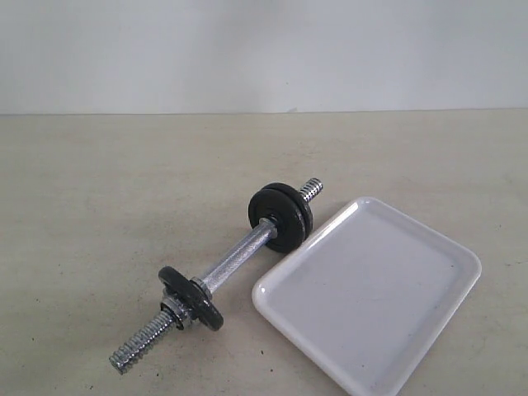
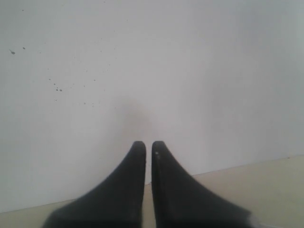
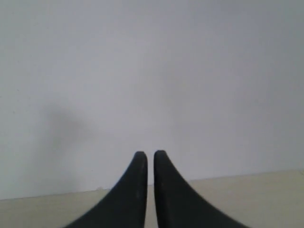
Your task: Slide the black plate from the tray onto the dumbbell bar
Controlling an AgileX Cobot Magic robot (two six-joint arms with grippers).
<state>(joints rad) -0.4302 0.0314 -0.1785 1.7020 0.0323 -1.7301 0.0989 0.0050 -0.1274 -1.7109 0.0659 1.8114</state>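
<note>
The white tray (image 1: pixel 371 289) lies at the right front of the table with nothing in it. Just left of it the chrome dumbbell bar (image 1: pixel 238 254) lies slantwise. Two black discs sit pressed together on its far end: the outer one, nearest the threaded tip, looks like the black plate (image 1: pixel 289 191), with the inner disc (image 1: pixel 283 227) against it. A single black disc (image 1: pixel 191 295) with a chrome nut (image 1: pixel 177 314) sits near the front threaded end. Neither arm shows in the exterior view. My left gripper (image 2: pixel 148 145) and right gripper (image 3: pixel 150 154) are both shut on nothing, facing a pale wall.
The beige tabletop (image 1: pixel 99 206) stretches back to a white wall (image 1: pixel 264 49). The tray's front corner runs out of the exterior view at the bottom. Each wrist view shows only wall and a strip of table.
</note>
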